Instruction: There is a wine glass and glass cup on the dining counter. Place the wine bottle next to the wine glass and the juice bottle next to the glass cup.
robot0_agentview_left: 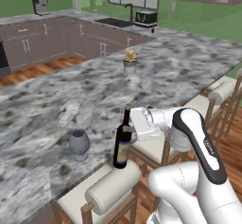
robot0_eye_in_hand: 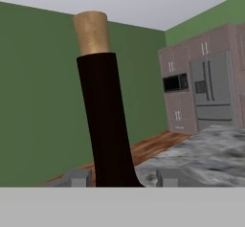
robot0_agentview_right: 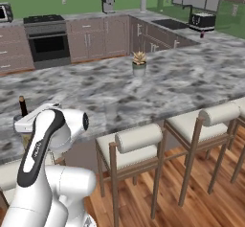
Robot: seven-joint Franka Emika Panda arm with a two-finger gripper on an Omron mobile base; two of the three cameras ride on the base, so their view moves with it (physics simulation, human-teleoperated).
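The wine bottle [robot0_agentview_left: 122, 147] is held upright in the air at the near edge of the dining counter [robot0_agentview_left: 56, 100], dark with a pale label. My gripper [robot0_agentview_left: 128, 132] is shut on its shoulder just below the neck. The wine glass [robot0_agentview_left: 79, 143] stands a short way to the bottle's left. In the hand view the dark neck [robot0_eye_in_hand: 103, 120] with its cork rises between my gripper's [robot0_eye_in_hand: 122, 178] tips. Past my arm the bottle's top [robot0_agentview_right: 22, 105] pokes up. A tiny reddish shape by the toaster on the far worktop looks like the juice bottle [robot0_agentview_left: 153, 29] [robot0_agentview_right: 201, 34]. The glass cup is out of view.
A small potted plant [robot0_agentview_left: 130, 60] [robot0_agentview_right: 139, 61] sits mid-counter. Padded bar stools [robot0_agentview_left: 116, 185] [robot0_agentview_right: 139, 140] line the counter's near side right under the bottle. A toaster [robot0_agentview_left: 145, 17] [robot0_agentview_right: 202, 21] and black sink sit on the far worktop.
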